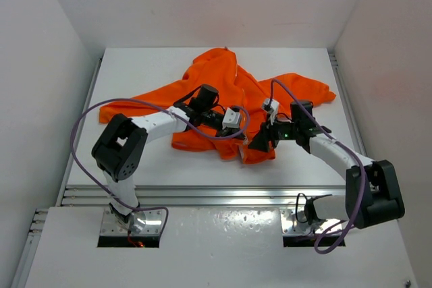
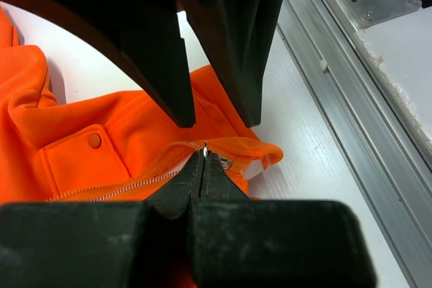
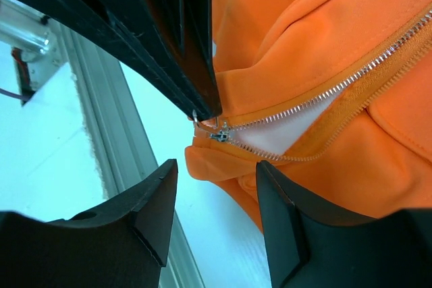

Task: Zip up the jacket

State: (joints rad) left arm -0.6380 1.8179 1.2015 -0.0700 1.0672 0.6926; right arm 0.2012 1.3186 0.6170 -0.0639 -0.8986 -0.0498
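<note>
Orange fabric marks the jacket [image 1: 216, 85], which lies crumpled at the centre of the white desk [image 1: 135, 65] in the overhead view. One sleeve is spread toward the left edge and another part toward the upper right. Both arms extend from the bottom of that frame and meet at the jacket's lower edge, just right of centre. The left claw [image 2: 203, 160] is clenched, its tips pressed together on the hem at the bottom end of the zipper [image 3: 324, 92]. It appears at lower centre of the left wrist view and as a dark point entering from the upper left of the right wrist view. The right claw [image 3: 216, 170] is released, and its two fingers [image 3: 155, 200] stand apart at the bottom of its own view. The hem corner and the metal slider [image 3: 219, 134] lie opposite the gap between them; whether the fingers touch the fabric cannot be told. From the slider, two rows of pale teeth [image 2: 135, 177] diverge toward the upper right of the right wrist view, with pale lining [image 3: 283, 129] showing between them. A flap pocket [image 2: 81, 160] with a round snap [image 2: 94, 141] lies at the left of the left wrist view, just above the teeth. An aluminium rail [image 2: 337, 99] runs along the desk edge, to the right of the hem in that view.
</note>
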